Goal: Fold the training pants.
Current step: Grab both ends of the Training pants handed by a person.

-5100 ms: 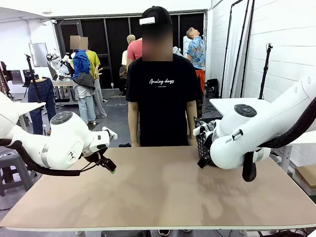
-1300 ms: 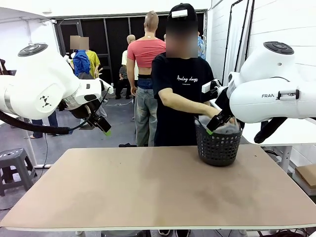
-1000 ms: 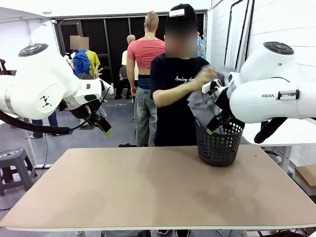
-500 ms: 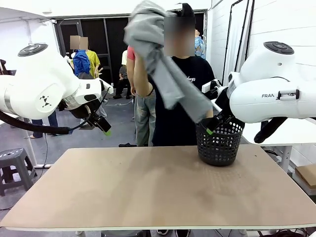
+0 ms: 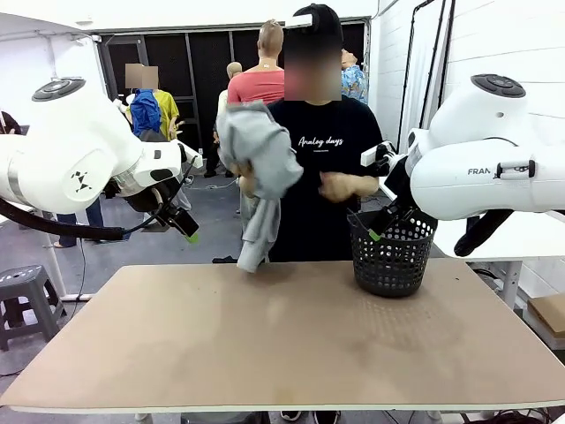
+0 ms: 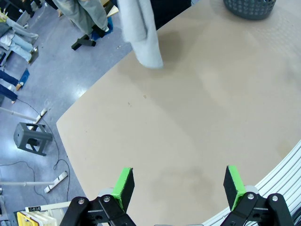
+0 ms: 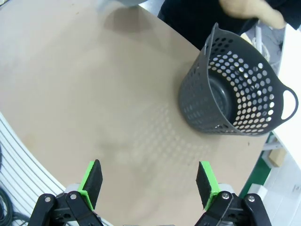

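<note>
Pants held up in the air, both claws wide open

Front view: a person [image 5: 309, 212] at the top middle holds the grey training pants [image 5: 258, 159] up, left of the middle, hanging down near the far edge of the table [image 5: 265, 353]; a black basket [image 5: 391, 265] stands on the right. Left wrist view: the left claw [image 6: 178, 181] at the bottom is wide open and holds nothing, with the pants at the top. Right wrist view: the right claw [image 7: 149, 181] is wide open and empty too, with the basket at the upper right.

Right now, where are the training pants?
Front view: the training pants hang bunched from the person's hand over the far edge of the table, left of centre, with the black basket standing to their right.
</note>
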Available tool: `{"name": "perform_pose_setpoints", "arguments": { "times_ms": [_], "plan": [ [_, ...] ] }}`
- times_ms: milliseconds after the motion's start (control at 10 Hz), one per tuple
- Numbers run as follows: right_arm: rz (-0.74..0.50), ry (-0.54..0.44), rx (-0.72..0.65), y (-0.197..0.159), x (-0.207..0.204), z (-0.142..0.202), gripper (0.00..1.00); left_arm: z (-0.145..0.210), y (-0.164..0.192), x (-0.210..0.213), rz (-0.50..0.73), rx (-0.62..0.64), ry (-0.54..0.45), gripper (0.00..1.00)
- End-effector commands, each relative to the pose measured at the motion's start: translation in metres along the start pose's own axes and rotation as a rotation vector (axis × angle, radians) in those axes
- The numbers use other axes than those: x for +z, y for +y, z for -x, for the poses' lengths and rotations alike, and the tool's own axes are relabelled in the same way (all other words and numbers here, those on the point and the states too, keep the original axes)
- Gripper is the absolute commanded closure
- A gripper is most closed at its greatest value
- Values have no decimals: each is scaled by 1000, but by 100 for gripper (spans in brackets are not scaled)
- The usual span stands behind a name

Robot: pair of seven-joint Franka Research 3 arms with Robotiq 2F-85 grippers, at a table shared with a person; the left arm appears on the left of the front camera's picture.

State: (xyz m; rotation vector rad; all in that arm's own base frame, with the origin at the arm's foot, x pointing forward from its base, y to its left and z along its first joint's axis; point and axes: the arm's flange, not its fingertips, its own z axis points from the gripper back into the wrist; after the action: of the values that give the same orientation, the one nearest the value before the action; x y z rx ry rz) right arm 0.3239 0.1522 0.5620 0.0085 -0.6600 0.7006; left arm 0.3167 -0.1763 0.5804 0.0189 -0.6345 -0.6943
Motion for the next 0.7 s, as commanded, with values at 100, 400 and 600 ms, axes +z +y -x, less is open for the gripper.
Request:
{"name": "perform_pose_setpoints", "arguments": {
  "times_ms": [100,400,600],
  "plan": [
    [-1,2,1,0,0,0,0,0,0,-1,10,-4,0,0],
    [-1,2,1,0,0,0,0,0,0,-1,10,-4,0,0],
    [-1,2,1,0,0,0,0,0,0,-1,10,-4,0,0]
  ]
}}
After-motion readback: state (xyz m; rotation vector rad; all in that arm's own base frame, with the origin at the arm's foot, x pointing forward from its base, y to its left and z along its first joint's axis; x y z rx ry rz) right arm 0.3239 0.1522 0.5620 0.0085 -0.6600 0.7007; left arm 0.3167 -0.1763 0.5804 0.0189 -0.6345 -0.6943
